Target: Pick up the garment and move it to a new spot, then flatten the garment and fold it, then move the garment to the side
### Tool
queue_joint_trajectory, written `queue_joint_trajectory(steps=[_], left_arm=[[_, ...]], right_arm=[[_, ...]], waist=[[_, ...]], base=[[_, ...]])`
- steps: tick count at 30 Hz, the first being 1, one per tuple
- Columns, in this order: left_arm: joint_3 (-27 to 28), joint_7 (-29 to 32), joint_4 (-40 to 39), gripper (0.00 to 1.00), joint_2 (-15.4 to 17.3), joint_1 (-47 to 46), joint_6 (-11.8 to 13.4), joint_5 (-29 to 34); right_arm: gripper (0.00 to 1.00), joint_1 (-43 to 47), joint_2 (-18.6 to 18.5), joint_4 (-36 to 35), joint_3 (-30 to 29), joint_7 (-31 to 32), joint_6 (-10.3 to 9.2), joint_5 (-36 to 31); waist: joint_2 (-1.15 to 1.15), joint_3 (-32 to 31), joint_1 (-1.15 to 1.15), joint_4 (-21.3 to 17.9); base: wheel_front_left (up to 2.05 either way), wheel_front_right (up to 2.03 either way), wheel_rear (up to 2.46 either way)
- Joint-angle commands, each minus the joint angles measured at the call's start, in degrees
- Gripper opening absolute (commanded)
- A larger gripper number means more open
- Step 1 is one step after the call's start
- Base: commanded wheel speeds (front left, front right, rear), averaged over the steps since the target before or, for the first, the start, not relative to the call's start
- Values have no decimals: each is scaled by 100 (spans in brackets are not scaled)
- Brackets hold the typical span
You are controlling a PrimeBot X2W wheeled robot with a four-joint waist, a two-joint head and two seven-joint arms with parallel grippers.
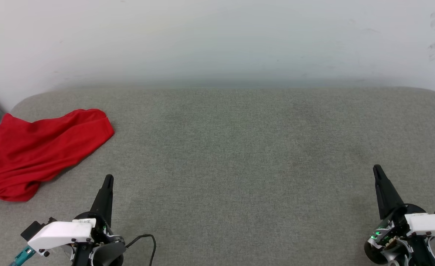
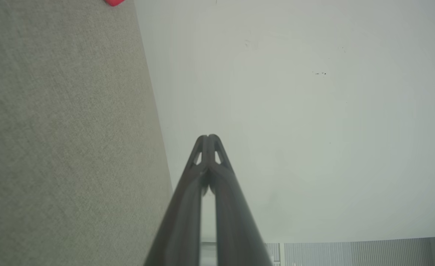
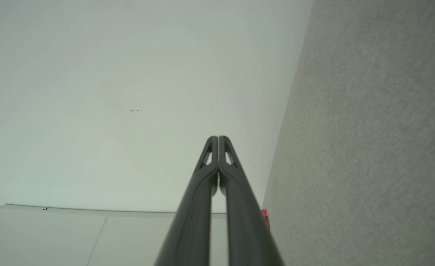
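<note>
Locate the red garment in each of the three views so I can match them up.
Head view: the garment lies crumpled at the far left on the grey fabric surface.
Left wrist view: the garment is a red sliver at the top edge, left of centre.
Right wrist view: the garment is a small red speck just right of the right gripper.
Shared landmark: the line where the grey fabric surface meets the white wall.

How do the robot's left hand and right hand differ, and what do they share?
The left hand sits close to the red garment; the right hand is far across the grey surface from it. The left hand leans toward the view's right, the right hand toward its left. A black cable loops beside the left hand's base; a green light glows at the right hand's. Both are shut and empty.
</note>
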Motion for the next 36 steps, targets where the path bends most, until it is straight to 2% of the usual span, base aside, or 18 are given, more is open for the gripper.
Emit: queue_joint_trajectory(steps=[1,36], left_arm=[[19,28,5,0,-8,-52,-12,18],[16,26,4,0,-7,-51,-12,15]], right_arm=[[0,-77,20,7,-3,11,-2,-31],[0,-76,20,6,0,8,-2,-28]], waist=[[0,0,0,0],[0,0,0,0]], base=[[0,0,0],[0,0,0]])
